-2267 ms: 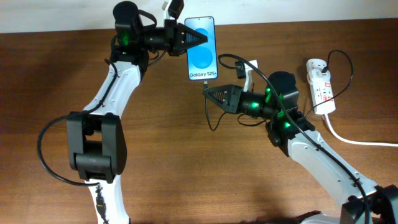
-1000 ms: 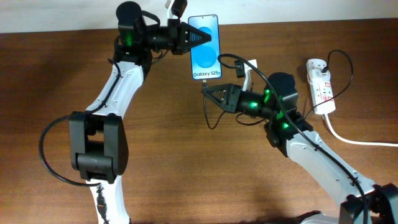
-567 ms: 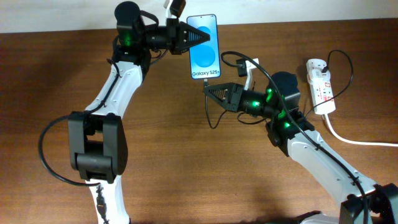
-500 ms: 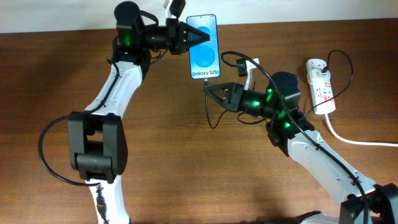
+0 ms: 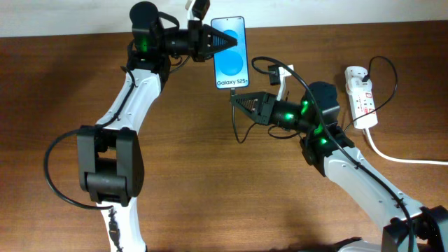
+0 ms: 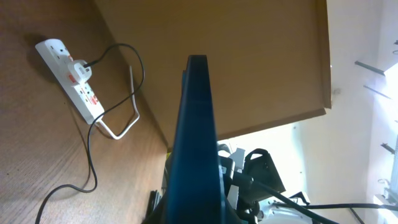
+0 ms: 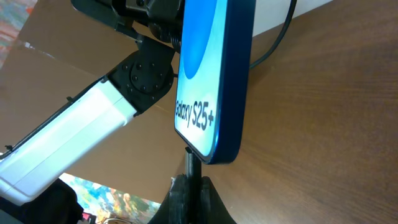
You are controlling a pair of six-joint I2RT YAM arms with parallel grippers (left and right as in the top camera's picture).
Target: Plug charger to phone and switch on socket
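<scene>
My left gripper (image 5: 222, 43) is shut on the phone (image 5: 231, 53), holding it off the table with its lit blue screen and "Galaxy S25+" text facing up. The left wrist view shows the phone edge-on (image 6: 198, 143). My right gripper (image 5: 236, 101) is shut on the charger's plug tip (image 7: 190, 163), which touches the phone's bottom edge (image 7: 214, 93). The charger's thin black cable (image 5: 238, 129) hangs down in a loop and runs over the right arm to the socket (image 5: 360, 96), a white power strip at the right with a white plug in it, which also shows in the left wrist view (image 6: 71, 78).
The socket's thick white cord (image 5: 399, 158) runs off to the right edge. A white wall borders the table's far edge (image 5: 315, 10). Both arms meet above the upper middle of the brown wooden table (image 5: 210, 182).
The phone has stayed almost in place over two seconds. The right gripper has crept up to the phone's bottom edge with the plug tip. Little motion in the last half second.
</scene>
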